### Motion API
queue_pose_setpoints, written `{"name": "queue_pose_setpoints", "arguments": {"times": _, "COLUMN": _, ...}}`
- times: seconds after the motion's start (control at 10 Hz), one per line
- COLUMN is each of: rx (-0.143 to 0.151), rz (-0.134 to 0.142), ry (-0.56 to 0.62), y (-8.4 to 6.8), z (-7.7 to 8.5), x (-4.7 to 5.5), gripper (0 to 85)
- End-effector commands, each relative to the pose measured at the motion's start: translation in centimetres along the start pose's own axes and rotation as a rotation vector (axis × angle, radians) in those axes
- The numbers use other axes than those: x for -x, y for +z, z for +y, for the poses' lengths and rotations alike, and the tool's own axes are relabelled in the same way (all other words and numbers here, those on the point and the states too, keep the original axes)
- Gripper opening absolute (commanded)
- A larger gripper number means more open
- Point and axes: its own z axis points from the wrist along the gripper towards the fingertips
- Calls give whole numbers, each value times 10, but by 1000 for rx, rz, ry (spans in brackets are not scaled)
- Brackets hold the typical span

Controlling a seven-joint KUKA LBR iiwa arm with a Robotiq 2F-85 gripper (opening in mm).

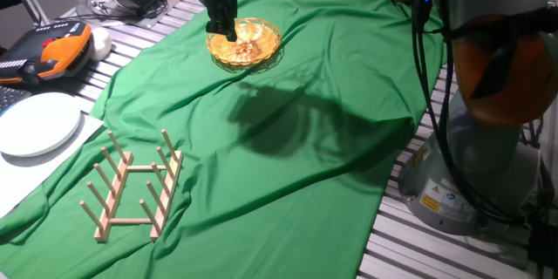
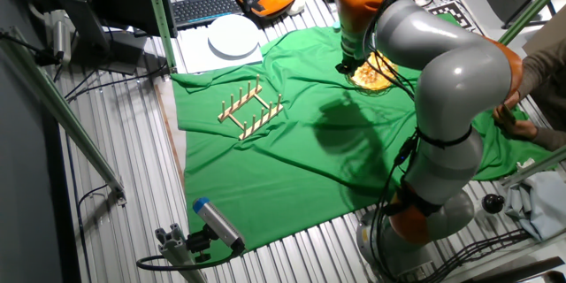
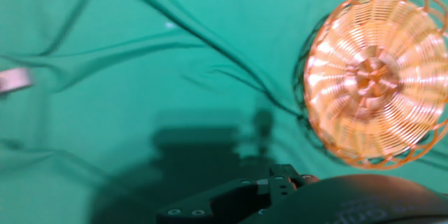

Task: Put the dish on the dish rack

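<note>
The dish (image 1: 253, 45) is a golden wicker basket with lattice sides. It lies on the green cloth (image 1: 288, 157) at the far end, and shows in the other fixed view (image 2: 378, 74) and at the right of the hand view (image 3: 378, 77). My gripper (image 1: 223, 31) hangs at the dish's left rim, and it is well above the rim, not touching it. Its fingers are too dark and small to show if they are open. The arm hides most of it in the other fixed view (image 2: 347, 65). The wooden dish rack (image 1: 132, 183) stands upright and bare at the near left, also in the other fixed view (image 2: 250, 110).
A white plate (image 1: 35, 124) lies left of the rack, off the cloth, and shows in the other fixed view (image 2: 233, 35). An orange teach pendant (image 1: 54, 52) lies behind it. The robot's base (image 1: 462, 174) stands at the right. The cloth has folds.
</note>
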Motion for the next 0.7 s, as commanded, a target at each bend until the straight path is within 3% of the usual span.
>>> {"name": "queue_pose_setpoints", "arguments": {"times": 0.0, "rx": -13, "rz": -6, "ry": 4, "y": 8, "z": -3, "x": 3, "gripper": 340}}
{"name": "queue_pose_setpoints", "arguments": {"times": 0.1, "rx": -15, "rz": -10, "ry": 2, "y": 16, "z": -5, "x": 7, "gripper": 510}}
{"name": "queue_pose_setpoints", "arguments": {"times": 0.3, "rx": -36, "rz": -39, "ry": -27, "y": 37, "z": -9, "x": 20, "gripper": 510}}
{"name": "queue_pose_setpoints", "arguments": {"times": 0.6, "rx": -5, "rz": -49, "ry": -59, "y": 61, "z": -21, "x": 38, "gripper": 510}}
